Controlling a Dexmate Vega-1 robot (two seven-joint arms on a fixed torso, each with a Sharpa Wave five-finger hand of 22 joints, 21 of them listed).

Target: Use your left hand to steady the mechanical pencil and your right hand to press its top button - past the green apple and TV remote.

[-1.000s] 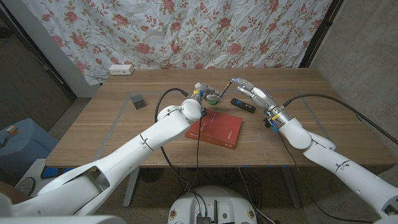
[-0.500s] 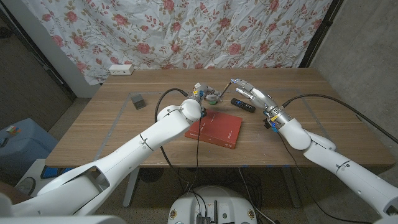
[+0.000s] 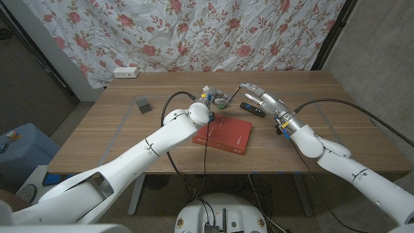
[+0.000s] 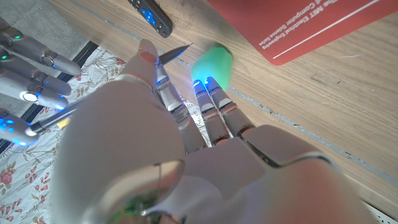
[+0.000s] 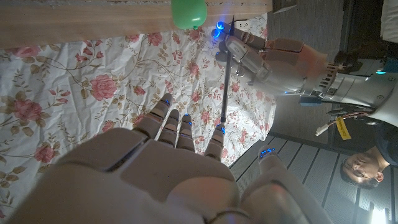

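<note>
Up at the far middle of the desk, the left robot hand holds the mechanical pencil — its fingers are closed around the lower part of the barrel, and the pencil slants up and away toward the robot's right. In the right wrist view the same pencil shows as a thin dark rod rising out of the left robot hand, with its top end meeting a fingertip of the right robot hand. In the head view the right robot hand has its fingers stretched out and apart, and one of them reaches to the pencil's top end; it grips nothing.

The green apple sits on the desk just beside the left robot hand, and in the left wrist view the apple lies right at that hand's fingertips. The TV remote — black, with small buttons — lies just under the right robot hand, near the far edge of a red book that rests flat in the middle of the desk. A small dark grey block lies well apart on the robot's left side. Behind the desk hangs a floral curtain, with a white power strip at the far edge.
</note>
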